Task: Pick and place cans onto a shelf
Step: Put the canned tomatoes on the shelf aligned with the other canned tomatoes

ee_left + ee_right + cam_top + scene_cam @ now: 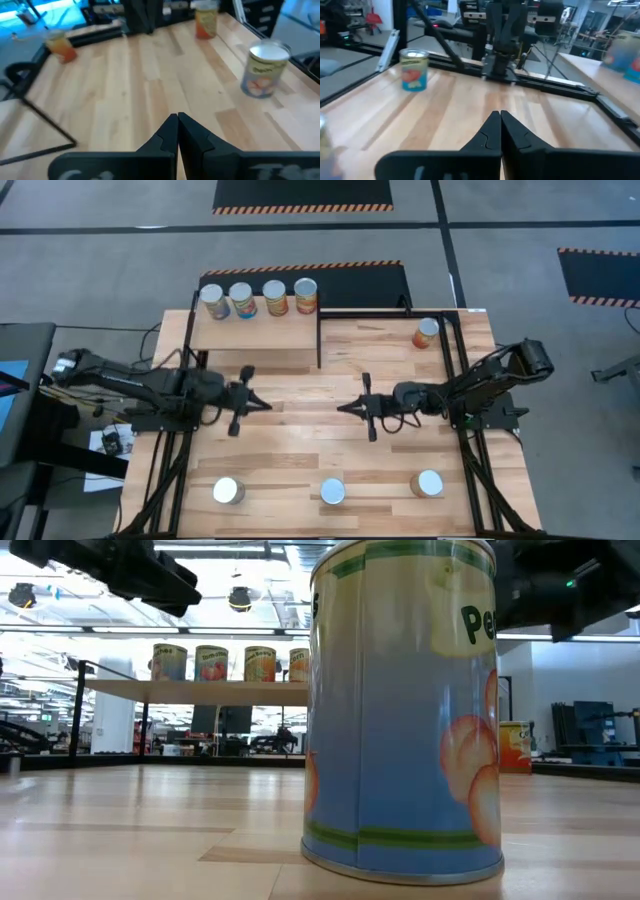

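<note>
Hovering over the middle of the table (300,435), my left end effector (262,407) and my right end effector (346,409) faced each other tip to tip with a stretch of bare planks between them. Both were closed and held nothing; each wrist view showed the two fingers (172,132) pressed together, likewise on the right (496,131).

Four cans (259,299) stood in a row on the shelf (255,330) at the far left corner, well apart from my left end effector and beyond it. A fifth, orange can (426,333) stood alone on the table near the far right corner, beyond my right arm and well clear of the right end effector.

Three more cans stood along the near edge: the near-left can (228,491), the near-middle can (332,492) and the near-right can (428,483). The near-middle can sat roughly below the gap between my two end effectors, well apart from both. From table height it filled the foreground (405,710), upright, with a blue and cream label.

Neither end effector touched any can.
</note>
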